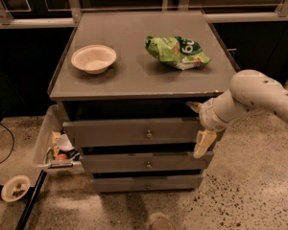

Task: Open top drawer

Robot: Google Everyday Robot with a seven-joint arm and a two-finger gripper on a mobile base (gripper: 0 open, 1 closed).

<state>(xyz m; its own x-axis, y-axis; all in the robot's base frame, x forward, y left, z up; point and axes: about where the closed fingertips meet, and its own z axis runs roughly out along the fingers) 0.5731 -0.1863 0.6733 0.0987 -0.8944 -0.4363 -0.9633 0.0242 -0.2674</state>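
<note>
Camera view: bowl (pixel 93 59), bag (pixel 177 51) on cabinet (pixel 134 83); speckled floor (pixel 252 188); gripper (pixel 199 126) beside top drawer (pixel 125 132).

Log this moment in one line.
task: open top drawer | hand: open, at drawer's right end | drawer: partly out | on cabinet top: bowl, bag

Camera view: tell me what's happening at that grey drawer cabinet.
A robot arm reaches in from the right, with its tool at the right end of the top drawer front, away from the brass knob. The drawer looks at most slightly pulled out, so the opening is not yet done. On the cabinet top sit a white bowl and a green snack bag, both untouched.
</note>
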